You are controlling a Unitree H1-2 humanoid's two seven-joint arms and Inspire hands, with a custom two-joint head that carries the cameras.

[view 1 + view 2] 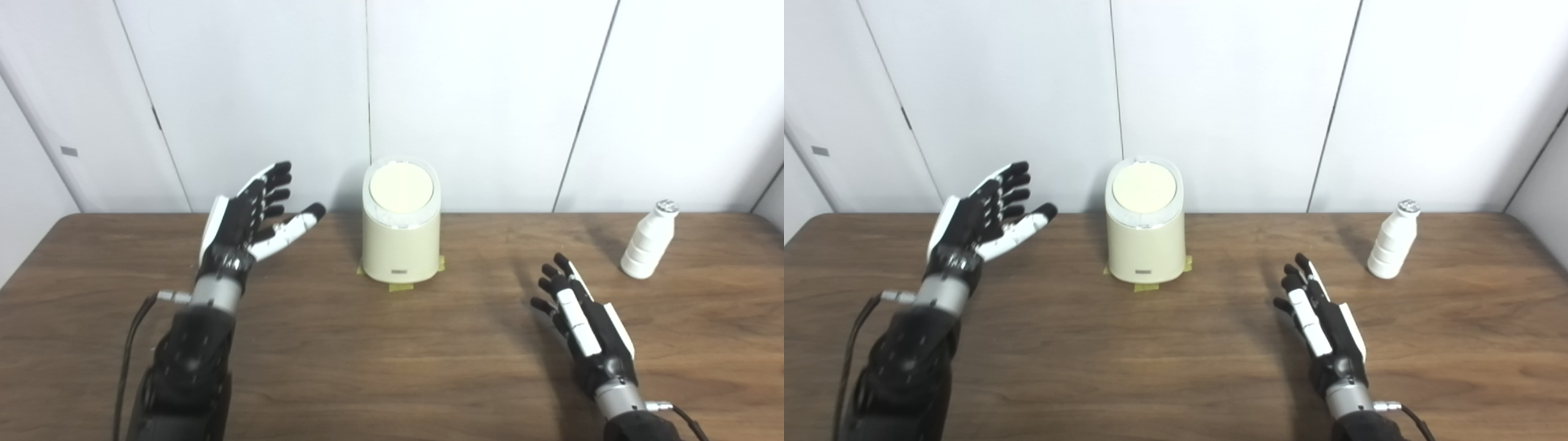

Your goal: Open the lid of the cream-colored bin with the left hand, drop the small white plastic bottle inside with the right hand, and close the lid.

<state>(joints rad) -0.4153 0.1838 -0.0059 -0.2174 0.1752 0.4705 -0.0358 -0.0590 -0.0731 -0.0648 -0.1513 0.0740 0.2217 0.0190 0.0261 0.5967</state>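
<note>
Left hand (245, 220) raised, fingers (272, 184) spread; right hand (582, 324) low, fingers empty, apart.

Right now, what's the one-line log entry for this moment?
stage: pre-grasp | bin lid: closed | bottle: upright on table, right of bin | left hand: open, raised left of bin | right hand: open, short of bottle

Matt wood-grain table (380, 355); smooth plastic bin (401, 245).

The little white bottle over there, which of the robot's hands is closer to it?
The right hand. It hovers open over the table, nearer the robot than the bottle and toward the bin. The left hand, also open, is raised left of the bin, much farther away.
</note>
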